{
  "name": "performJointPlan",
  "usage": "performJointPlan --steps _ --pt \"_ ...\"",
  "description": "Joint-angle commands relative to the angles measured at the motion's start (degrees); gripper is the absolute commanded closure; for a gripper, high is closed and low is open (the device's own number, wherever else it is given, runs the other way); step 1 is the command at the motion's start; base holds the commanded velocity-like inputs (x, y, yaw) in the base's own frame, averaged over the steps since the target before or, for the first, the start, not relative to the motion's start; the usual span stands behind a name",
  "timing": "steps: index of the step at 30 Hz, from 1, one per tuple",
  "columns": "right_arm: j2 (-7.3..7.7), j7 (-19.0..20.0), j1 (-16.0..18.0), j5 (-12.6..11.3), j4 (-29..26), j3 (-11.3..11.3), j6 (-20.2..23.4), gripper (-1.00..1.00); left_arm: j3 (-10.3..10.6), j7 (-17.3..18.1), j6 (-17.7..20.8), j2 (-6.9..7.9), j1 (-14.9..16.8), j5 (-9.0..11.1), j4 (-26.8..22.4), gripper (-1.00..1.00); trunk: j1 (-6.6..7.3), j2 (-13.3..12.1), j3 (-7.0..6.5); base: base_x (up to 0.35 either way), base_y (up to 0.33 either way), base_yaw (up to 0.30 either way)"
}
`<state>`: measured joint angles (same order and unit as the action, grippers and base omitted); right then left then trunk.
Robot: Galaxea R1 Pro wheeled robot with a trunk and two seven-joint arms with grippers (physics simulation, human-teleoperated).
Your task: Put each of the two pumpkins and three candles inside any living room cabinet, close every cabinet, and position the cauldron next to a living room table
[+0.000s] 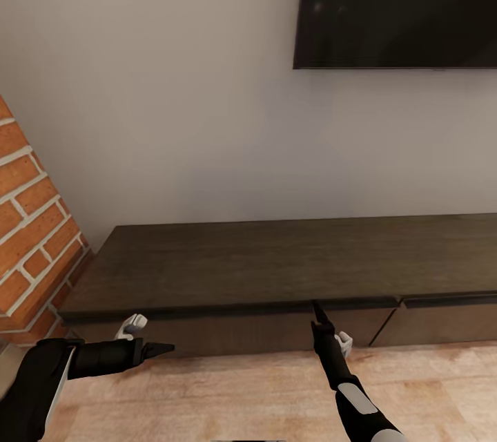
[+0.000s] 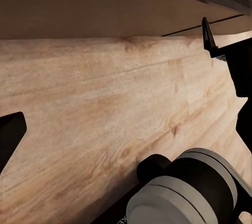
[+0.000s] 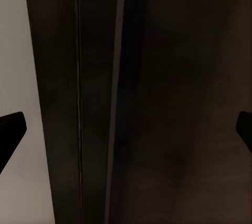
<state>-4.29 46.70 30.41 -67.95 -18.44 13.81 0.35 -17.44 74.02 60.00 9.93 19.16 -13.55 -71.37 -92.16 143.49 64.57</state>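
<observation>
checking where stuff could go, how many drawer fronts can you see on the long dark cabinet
2 on the cabinet: the left drawer front behind the right claw and a right one cut off by the frame. More may lie beyond the edge.

My head view cuts the cabinet (image 1: pixel 276 269) off at the right edge, and the TV (image 1: pixel 400 7) at top and right.

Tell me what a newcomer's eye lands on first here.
The long dark cabinet runs along the pale wall, with a black TV hung above its right part. A red brick wall angles in at the left. The right claw reaches up to the cabinet's front edge; the left claw points sideways over the wood floor.
</observation>
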Motion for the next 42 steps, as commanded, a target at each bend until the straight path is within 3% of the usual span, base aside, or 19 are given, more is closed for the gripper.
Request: performJointPlan --steps 1,24,25,42 --pt "-0.01 -0.01 0.0 0.0 -0.01 0.0 0.0 -1.0 0.02 -0.01 0.0 0.0 0.01 0.01 0.0 -1.0 0.0 0.0 0.0 0.011 0.004 0.0" --pt "-0.02 -0.11 0.0 0.09 -0.01 -0.05 0.17 -1.0 -0.03 -0.01 0.0 0.0 0.0 -0.07 0.0 -1.0 0.0 0.0 0.0 0.001 0.0 0.0" --pt "-0.02 -0.11 0.0 0.09 -0.01 -0.07 0.17 1.0 -0.04 -0.01 0.0 0.0 0.0 -0.07 0.0 -1.0 0.0 0.0 0.0 0.0 0.0 0.0" --pt "-0.1 -0.12 0.0 0.09 -0.01 -0.01 0.18 1.0 0.04 0.01 0.0 -0.01 0.01 -0.07 0.0 -1.0 0.0 0.0 0.0 0.0 0.0 0.0"
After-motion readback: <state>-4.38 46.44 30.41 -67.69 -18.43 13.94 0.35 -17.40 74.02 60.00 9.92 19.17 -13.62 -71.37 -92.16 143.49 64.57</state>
